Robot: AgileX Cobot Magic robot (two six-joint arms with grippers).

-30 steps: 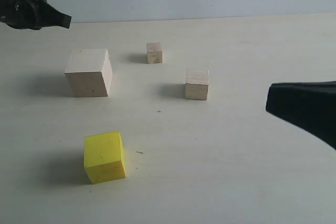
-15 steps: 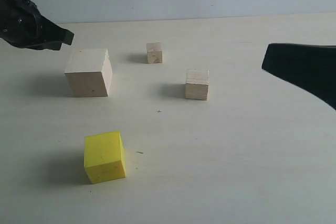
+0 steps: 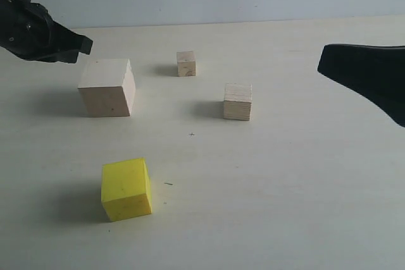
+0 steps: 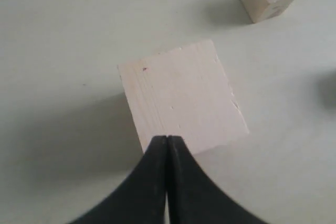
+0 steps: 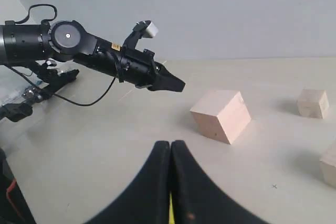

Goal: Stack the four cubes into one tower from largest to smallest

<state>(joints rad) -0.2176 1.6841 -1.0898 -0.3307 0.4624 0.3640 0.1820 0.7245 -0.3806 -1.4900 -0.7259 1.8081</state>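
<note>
The left gripper [image 4: 167, 139] hovers near the large wood cube [image 3: 106, 88] and the right gripper [image 5: 170, 144] well off (both pressed closed, empty), with the yellow cube [image 3: 126, 189], medium cube [image 3: 237, 102] and small cube [image 3: 186, 64] standing apart.

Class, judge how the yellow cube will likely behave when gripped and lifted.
The yellow cube probably stays rigid: its edges look crisp. Flat faces resting on the table suggest it slides, not rolls. Its matte surface likely grips well.
</note>
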